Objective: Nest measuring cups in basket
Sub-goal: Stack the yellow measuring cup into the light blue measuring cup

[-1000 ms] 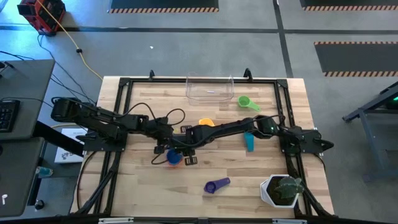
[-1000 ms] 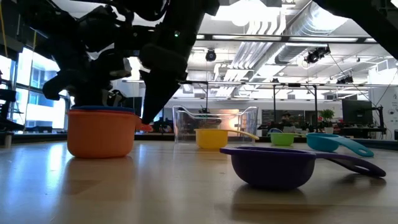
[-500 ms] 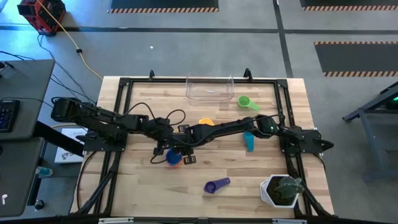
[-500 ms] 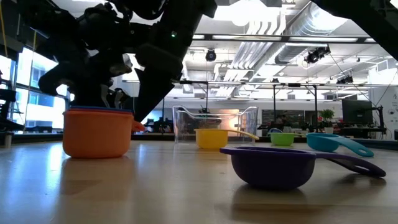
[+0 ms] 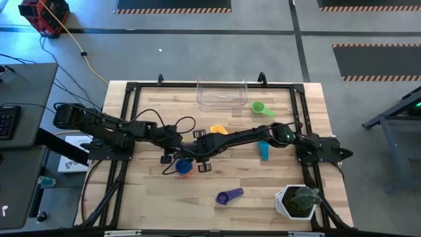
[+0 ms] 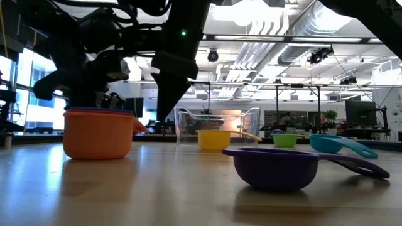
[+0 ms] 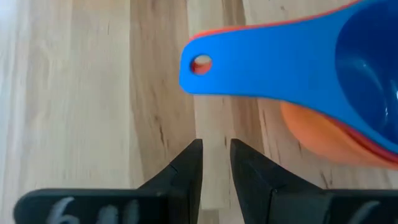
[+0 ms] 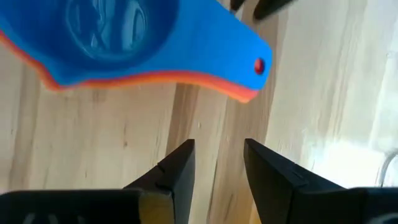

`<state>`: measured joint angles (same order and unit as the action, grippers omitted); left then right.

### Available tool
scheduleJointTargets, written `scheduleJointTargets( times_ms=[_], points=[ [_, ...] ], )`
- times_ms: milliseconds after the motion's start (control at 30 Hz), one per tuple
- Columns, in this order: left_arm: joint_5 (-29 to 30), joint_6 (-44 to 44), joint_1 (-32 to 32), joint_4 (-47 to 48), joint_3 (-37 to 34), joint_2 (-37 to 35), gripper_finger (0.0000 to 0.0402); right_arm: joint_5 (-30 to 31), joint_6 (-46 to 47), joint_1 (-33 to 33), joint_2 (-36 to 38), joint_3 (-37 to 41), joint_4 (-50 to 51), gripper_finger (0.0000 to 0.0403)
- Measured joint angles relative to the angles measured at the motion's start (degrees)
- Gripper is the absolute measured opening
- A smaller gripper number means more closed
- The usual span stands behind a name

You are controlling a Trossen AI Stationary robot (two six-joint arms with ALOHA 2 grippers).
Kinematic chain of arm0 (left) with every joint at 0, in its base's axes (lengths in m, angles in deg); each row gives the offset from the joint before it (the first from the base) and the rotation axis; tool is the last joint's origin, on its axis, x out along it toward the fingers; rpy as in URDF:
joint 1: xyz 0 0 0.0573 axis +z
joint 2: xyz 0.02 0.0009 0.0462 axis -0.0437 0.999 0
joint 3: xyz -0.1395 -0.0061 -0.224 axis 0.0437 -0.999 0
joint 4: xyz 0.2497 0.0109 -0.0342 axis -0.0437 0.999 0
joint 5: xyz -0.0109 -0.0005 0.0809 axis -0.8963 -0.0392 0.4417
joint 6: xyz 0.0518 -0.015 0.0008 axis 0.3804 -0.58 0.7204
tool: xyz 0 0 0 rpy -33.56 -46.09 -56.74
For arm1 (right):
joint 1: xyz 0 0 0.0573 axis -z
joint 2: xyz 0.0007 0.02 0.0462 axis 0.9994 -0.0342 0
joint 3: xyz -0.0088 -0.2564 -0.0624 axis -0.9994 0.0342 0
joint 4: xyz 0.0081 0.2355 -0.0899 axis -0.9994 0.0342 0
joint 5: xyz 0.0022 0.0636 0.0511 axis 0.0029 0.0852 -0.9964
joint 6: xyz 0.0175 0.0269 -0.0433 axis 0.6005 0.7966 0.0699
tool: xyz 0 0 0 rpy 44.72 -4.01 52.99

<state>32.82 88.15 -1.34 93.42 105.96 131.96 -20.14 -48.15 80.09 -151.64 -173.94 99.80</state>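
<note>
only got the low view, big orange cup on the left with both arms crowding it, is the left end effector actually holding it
Observer: No. In the left wrist view the left end effector is open and empty, just short of the cup's handle.
Operator: and the right one
Observer: The right end effector is open too, with only bare wood between its fingers and the handle just ahead.
Operator: theres a thin blue line on top of the orange, whats that
Observer: A blue plastic measuring cup sits nested inside the orange-red plastic measuring cup, with their flat handles stacked.
</note>
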Motion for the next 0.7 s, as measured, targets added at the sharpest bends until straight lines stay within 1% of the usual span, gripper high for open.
scheduleJointTargets(
  times_ms=[200,333,533,700],
  points=[
    [3.2,-2.6,0.0,4.3,0.0,-3.5,0.0074,0.6,0.2,0.3,0.0,1.0,5.0,0.013],
    [3.6,-5.1,-0.1,7.2,0.0,-7.1,0.0074,1.3,2.5,0.9,0.0,3.5,6.4,0.013],
    [3.6,-10.7,-0.1,15.0,0.0,-13.4,0.0074,1.2,5.3,1.0,1.9,11.1,5.9,0.013],
    [3.6,-12.9,-0.1,18.4,0.0,-17.7,0.0074,1.3,9.4,0.7,7.5,20.6,0.8,0.013]
  ],
)
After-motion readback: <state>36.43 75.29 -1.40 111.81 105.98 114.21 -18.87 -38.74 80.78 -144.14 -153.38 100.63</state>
